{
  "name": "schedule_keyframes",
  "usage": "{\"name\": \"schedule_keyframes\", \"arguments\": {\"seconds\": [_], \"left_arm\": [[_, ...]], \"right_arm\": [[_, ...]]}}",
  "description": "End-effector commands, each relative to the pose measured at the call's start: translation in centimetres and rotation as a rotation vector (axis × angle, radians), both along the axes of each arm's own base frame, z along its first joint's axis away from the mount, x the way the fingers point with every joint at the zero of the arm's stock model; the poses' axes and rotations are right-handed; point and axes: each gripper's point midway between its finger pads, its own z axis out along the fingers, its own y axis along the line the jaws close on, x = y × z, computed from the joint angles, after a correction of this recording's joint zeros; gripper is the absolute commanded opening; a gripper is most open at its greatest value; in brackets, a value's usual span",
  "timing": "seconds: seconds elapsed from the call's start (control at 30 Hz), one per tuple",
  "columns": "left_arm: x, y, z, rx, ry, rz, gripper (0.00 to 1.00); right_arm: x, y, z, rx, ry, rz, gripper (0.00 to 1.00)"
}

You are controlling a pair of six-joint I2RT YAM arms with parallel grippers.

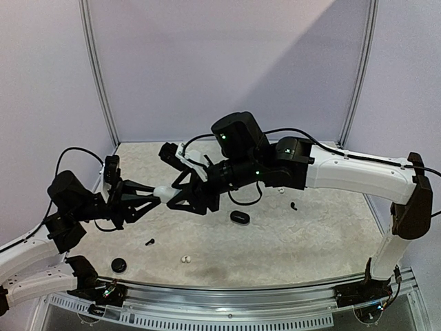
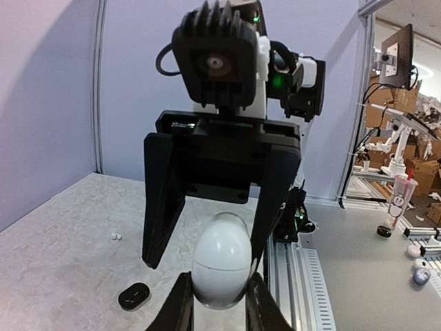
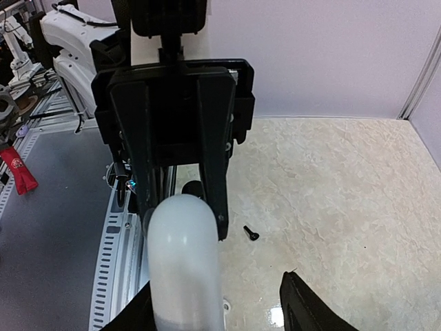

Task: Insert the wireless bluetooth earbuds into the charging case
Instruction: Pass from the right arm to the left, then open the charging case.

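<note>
The left gripper (image 2: 219, 283) squeezes the white charging case (image 2: 220, 265) in mid-air; the right gripper (image 3: 217, 307) hangs loose around it; next, I think, its lid needs opening.

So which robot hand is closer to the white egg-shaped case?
Left. The left gripper is shut on the white case, pinching both sides. The right gripper faces it from the opposite side, jaws open and straddling the case's end, with a gap visible on one side.
</note>
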Motion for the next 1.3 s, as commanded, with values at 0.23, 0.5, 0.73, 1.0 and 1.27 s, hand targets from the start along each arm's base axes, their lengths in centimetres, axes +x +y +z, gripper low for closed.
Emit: {"name": "schedule_keyframes", "arguments": {"seconds": [0.23, 0.5, 0.73, 1.0, 1.27], "left_arm": [[-2.3, -0.2, -2.5, 0.115, -0.165, -0.108, 0.0], [-2.2, -0.2, -3.0, 0.136, -0.209, -0.097, 0.0], [-2.6, -0.1, -4.0, 0.174, -0.238, -0.117, 0.0], [-2.6, -0.2, -3.4, 0.161, -0.25, -0.113, 0.0], [-1.4, -0.2, -3.7, 0.107, -0.049, -0.065, 0.0]], "right_arm": [[2.2, -0.3, 2.0, 0.039, 0.036, -0.104, 0.53], [2.1, -0.5, 2.2, 0.043, 0.056, -0.094, 0.53], [2.3, -0.7, 1.6, 0.03, 0.092, -0.094, 0.54], [2.9, -0.8, 0.4, 0.002, 0.106, -0.109, 0.54], [3.9, -1.1, -0.2, -0.006, 0.184, -0.127, 0.54]]}}
